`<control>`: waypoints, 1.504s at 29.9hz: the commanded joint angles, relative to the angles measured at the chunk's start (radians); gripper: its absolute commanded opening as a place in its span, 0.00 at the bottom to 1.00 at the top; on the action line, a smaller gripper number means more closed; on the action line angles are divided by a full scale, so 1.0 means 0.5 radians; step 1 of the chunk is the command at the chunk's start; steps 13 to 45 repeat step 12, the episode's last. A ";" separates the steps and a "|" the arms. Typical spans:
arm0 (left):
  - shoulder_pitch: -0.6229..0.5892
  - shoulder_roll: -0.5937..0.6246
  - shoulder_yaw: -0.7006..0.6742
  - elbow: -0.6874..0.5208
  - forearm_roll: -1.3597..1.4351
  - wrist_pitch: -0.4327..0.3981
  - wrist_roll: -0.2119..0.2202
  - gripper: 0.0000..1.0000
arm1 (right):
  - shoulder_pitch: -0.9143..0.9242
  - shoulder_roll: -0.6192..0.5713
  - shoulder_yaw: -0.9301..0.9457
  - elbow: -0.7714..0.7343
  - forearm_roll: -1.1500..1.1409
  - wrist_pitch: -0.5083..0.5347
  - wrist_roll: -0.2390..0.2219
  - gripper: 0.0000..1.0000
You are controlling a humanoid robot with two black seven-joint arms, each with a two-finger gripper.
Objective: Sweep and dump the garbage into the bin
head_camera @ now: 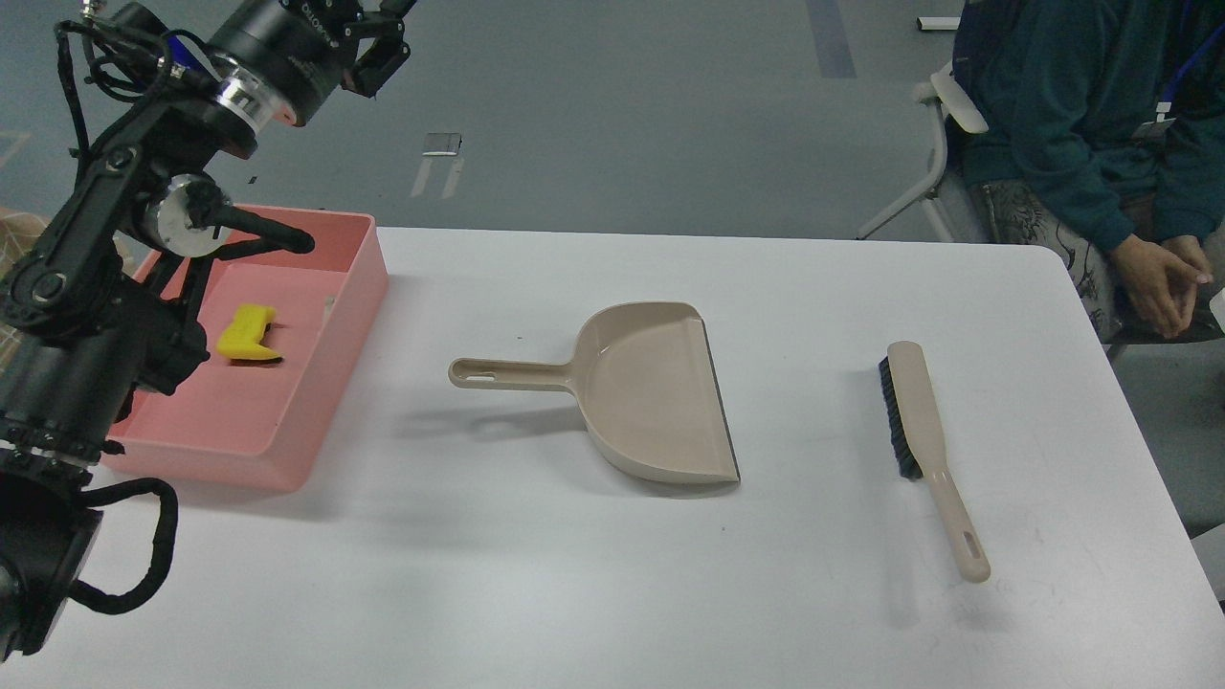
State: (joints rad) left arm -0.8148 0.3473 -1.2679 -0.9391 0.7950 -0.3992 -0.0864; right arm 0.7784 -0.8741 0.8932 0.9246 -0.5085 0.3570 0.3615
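The pink bin (pixel 330 356) stands at the table's back left. The garbage lies inside it: a yellow sponge scrap (pixel 247 333) on the floor and a thin off-white strip (pixel 328 308) by the right wall. My left arm is raised high over the bin's far side. My left gripper (pixel 375 43) is cut off by the top edge, so its fingertips are hidden, and nothing shows in it. My right gripper is out of view.
A beige dustpan (pixel 651 392) lies mid-table, empty, handle pointing left. A beige brush with black bristles (pixel 921 421) lies to its right, handle toward me. A seated person (pixel 1081 124) is beyond the table's back right corner.
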 commanded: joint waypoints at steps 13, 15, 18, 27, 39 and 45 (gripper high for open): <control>-0.346 -0.366 0.220 0.553 -0.393 0.077 -0.021 0.98 | 0.158 0.625 0.386 -0.349 0.112 0.007 -0.002 0.98; -0.346 -0.366 0.220 0.553 -0.393 0.077 -0.021 0.98 | 0.158 0.625 0.386 -0.349 0.112 0.007 -0.002 0.98; -0.346 -0.366 0.220 0.553 -0.393 0.077 -0.021 0.98 | 0.158 0.625 0.386 -0.349 0.112 0.007 -0.002 0.98; -0.346 -0.366 0.220 0.553 -0.393 0.077 -0.021 0.98 | 0.158 0.625 0.386 -0.349 0.112 0.007 -0.002 0.98; -0.346 -0.366 0.220 0.553 -0.393 0.077 -0.021 0.98 | 0.158 0.625 0.386 -0.349 0.112 0.007 -0.002 0.98; -0.346 -0.366 0.220 0.553 -0.393 0.077 -0.021 0.98 | 0.158 0.625 0.386 -0.349 0.112 0.007 -0.002 0.98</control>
